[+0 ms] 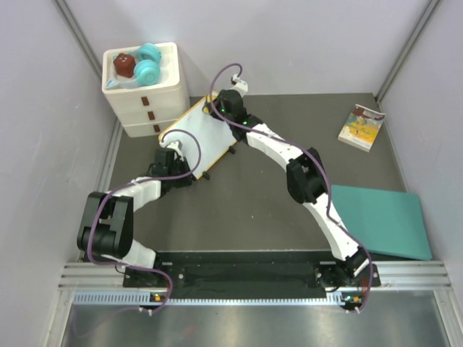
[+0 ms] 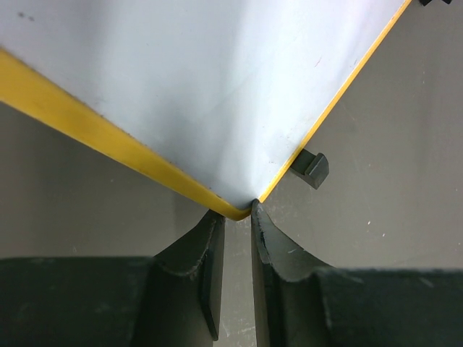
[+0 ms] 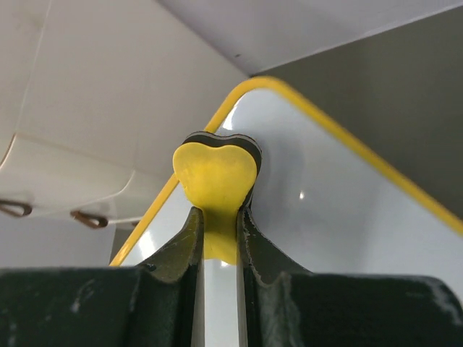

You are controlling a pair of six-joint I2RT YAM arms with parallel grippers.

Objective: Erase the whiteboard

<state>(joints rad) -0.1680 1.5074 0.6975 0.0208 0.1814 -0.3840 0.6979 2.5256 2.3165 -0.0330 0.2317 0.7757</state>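
Note:
The whiteboard [image 1: 197, 139], white with a thin orange-yellow frame, lies slanted on the dark table in front of the drawer box. My left gripper [image 1: 172, 156] is at its near-left corner. In the left wrist view the fingertips [image 2: 210, 220] pinch the rounded frame corner of the whiteboard [image 2: 217, 87]. My right gripper [image 1: 218, 110] is over the far corner, shut on a yellow heart-shaped eraser [image 3: 215, 172] with a dark underside. The eraser rests against the whiteboard [image 3: 325, 195] just inside the frame. The board surface that shows looks plain white.
A white three-drawer box [image 1: 148, 97] with toys on top stands just behind the board, close to the right gripper. A small book [image 1: 361, 127] lies at the back right and a teal mat [image 1: 380, 220] at the right. A black foot [image 2: 311, 168] sticks out under the board's edge.

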